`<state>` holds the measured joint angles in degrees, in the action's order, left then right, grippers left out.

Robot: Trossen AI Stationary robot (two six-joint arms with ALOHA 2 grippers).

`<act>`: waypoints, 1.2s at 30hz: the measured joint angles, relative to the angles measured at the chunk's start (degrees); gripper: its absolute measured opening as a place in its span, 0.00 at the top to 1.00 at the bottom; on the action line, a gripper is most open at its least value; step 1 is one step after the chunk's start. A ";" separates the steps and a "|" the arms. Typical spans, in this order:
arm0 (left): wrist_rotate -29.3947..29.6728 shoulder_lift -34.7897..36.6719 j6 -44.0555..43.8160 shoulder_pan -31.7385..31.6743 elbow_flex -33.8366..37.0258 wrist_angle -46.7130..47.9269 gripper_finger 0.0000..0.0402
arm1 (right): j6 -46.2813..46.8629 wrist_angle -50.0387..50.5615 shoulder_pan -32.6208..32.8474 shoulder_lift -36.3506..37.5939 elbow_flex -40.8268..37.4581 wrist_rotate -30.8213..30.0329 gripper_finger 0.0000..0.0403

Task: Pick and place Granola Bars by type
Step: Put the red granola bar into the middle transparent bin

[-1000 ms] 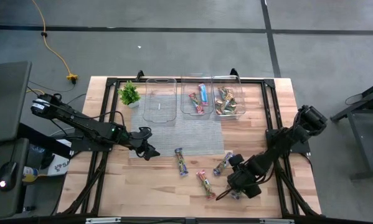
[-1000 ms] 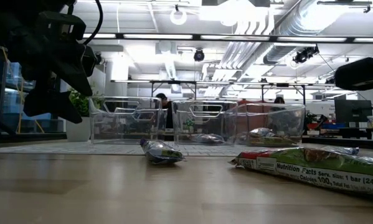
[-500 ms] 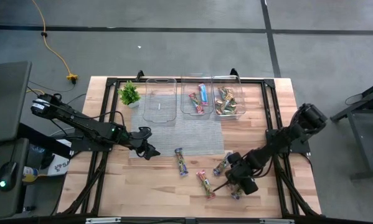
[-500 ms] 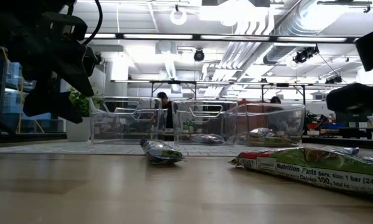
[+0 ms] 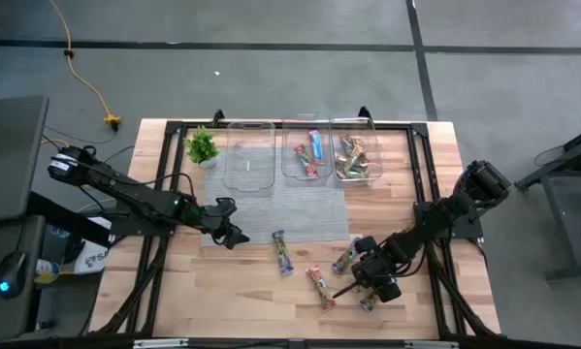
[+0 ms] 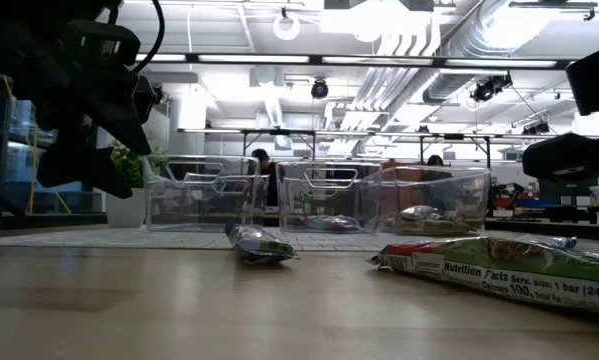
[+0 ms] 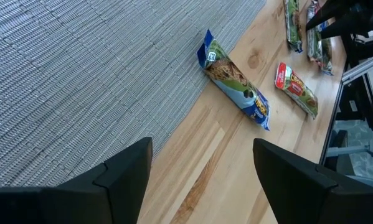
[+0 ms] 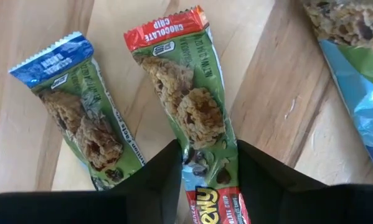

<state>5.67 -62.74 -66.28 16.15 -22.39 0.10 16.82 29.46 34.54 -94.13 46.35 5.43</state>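
The right gripper [image 8: 208, 177] stands half-closed astride the red-ended granola bar [image 8: 189, 106] on the bare wood at the table's front, not clearly pinching it. The bar looks light, its shiny wrapper slippery and crushable, so a gentle hold across the narrow middle seems best. The left gripper [image 5: 230, 236] waits open near the mat [image 5: 300, 208].

Lower end of red-ended bar [image 8: 195, 118] hidden between right gripper [image 8: 206, 180] fingers; contact not discernible. Blue-ended bar [image 8: 80, 112] partly covered by one finger [image 8: 146, 186]. Third bar [image 8: 354, 56] cut by frame edge. Green-wrapped bar [image 6: 509, 268] cut at low-view edge. Tub [image 5: 315, 153] contents too small to sort overhead.
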 joint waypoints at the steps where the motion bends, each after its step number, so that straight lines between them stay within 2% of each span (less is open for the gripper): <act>1: 0.00 0.00 0.00 0.02 0.00 0.00 0.33 | 0.54 0.03 0.00 -0.02 0.12 -0.07 0.68; 6: -0.02 0.02 -0.13 0.02 0.00 0.00 0.33 | 1.29 3.01 0.02 -0.48 3.26 -1.55 0.74; 12: -0.02 0.00 -0.20 0.00 0.00 -0.02 0.33 | -0.50 7.82 -1.00 -0.39 12.92 -7.63 0.76; 17: -0.03 0.00 -1.01 0.00 0.00 -0.08 0.33 | -5.41 11.21 -4.72 -0.37 23.32 -17.97 0.76; 19: -0.02 0.01 -1.27 0.00 0.00 -0.09 0.33 | -7.04 11.87 -7.95 -0.37 27.34 -21.93 0.76; 22: -0.02 0.00 -1.29 0.00 0.00 -0.10 0.33 | -7.87 11.48 -14.46 -0.35 32.76 -23.97 0.76; 30: -0.03 0.00 -2.90 0.00 0.00 -0.11 0.33 | -3.59 11.68 -35.63 -0.30 42.49 -24.03 0.76; 33: -0.10 0.00 -3.86 0.00 0.00 -0.11 0.33 | 0.50 11.62 -43.65 -0.22 43.60 -24.10 0.76; 36: -0.24 0.02 -4.74 0.02 0.00 -0.09 0.33 | 3.38 11.61 -50.82 -0.35 43.33 -21.53 0.76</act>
<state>5.43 -62.72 -71.02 16.16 -22.39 0.01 20.19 41.07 -16.28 -94.48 89.68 -16.10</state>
